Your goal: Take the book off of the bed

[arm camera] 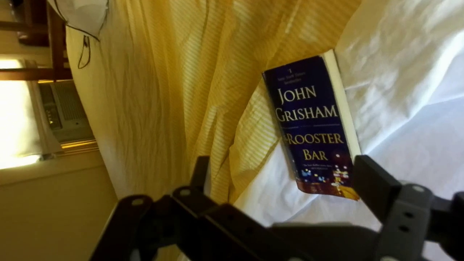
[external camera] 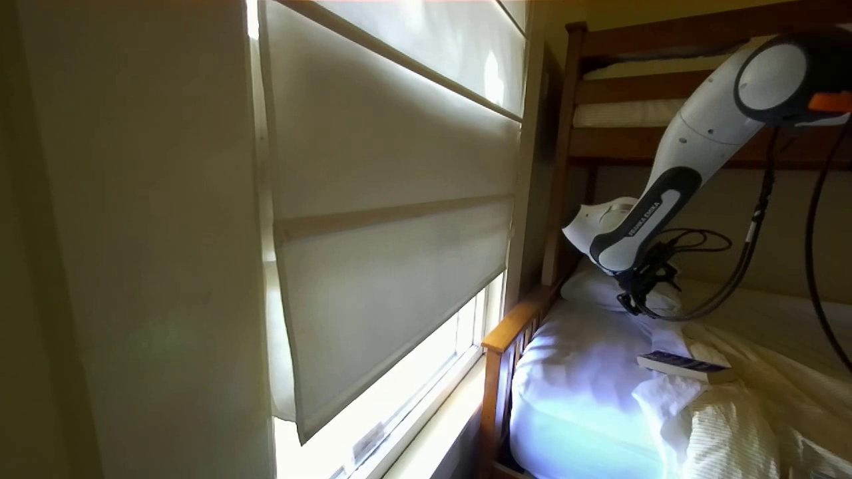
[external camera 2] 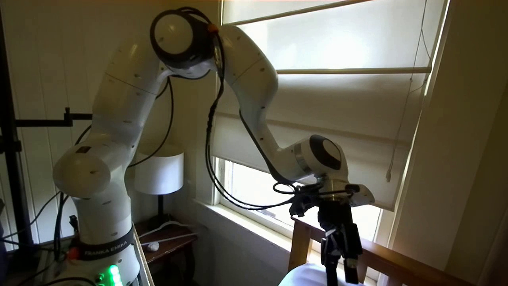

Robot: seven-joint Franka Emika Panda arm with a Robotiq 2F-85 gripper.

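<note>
One rectangular book (arm camera: 308, 127) — atop creased cloth (arm camera: 221, 79) on the wooden bed (external camera: 586, 366)

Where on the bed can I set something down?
The white sheet between the low rail and the book looks bare. It's crowded around the book, where the blanket bunches up; the gripper hangs above.

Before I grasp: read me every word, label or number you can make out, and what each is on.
"JOHN GRISHAM": paperback book, wrist view.
"ROOSTER BAR": same paperback book; the small word before it is unclear.
"FRANKA EMIKA": robot's forearm, in an exterior view.
"FRANKA EMIKA": robot's base, in an exterior view.
Too small or blurred to read surely: the paperback book's lines above the author's name, barring a "1", and below the title.
</note>
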